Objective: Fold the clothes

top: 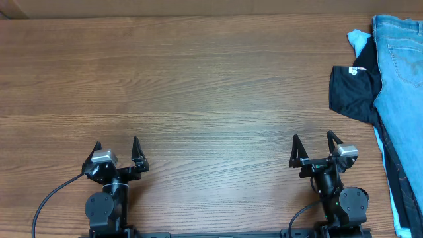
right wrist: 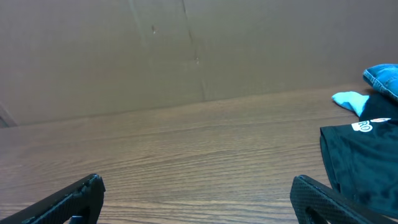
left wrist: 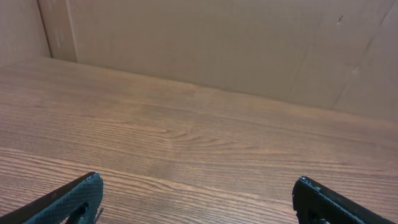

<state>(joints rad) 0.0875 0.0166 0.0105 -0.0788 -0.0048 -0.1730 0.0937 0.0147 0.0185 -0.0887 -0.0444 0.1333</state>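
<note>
Black fingers (left wrist: 68, 199) fill the bottom corners of the left wrist view, tips far apart with bare wood grain between them: the left hand (top: 117, 142) is spread wide and grips nothing. It sits at the lower left of the overhead frame, hovering at the near edge of the wooden table (top: 198, 79), with a dark cable (top: 53, 195) looping away from its base. At the lower right of that frame the right hand (top: 312, 135) is spread just as wide, also holding nothing (its own camera shows the two finger tips well apart over open wood). A pile of garments lies at the right edge of the overhead frame, close beside the right hand and far from the left: blue denim jeans (top: 400, 66) run down that edge, a black shirt (top: 353, 89) with a small white logo (top: 359, 69) sticks out from under their left side, and a light blue cloth (top: 359, 39) peeks out above the shirt. Behind the table, at the top of both wrist views, stands a brown cardboard wall (left wrist: 217, 43). The clothes for folding lie in the pile at the right edge of the overhead frame.
</note>
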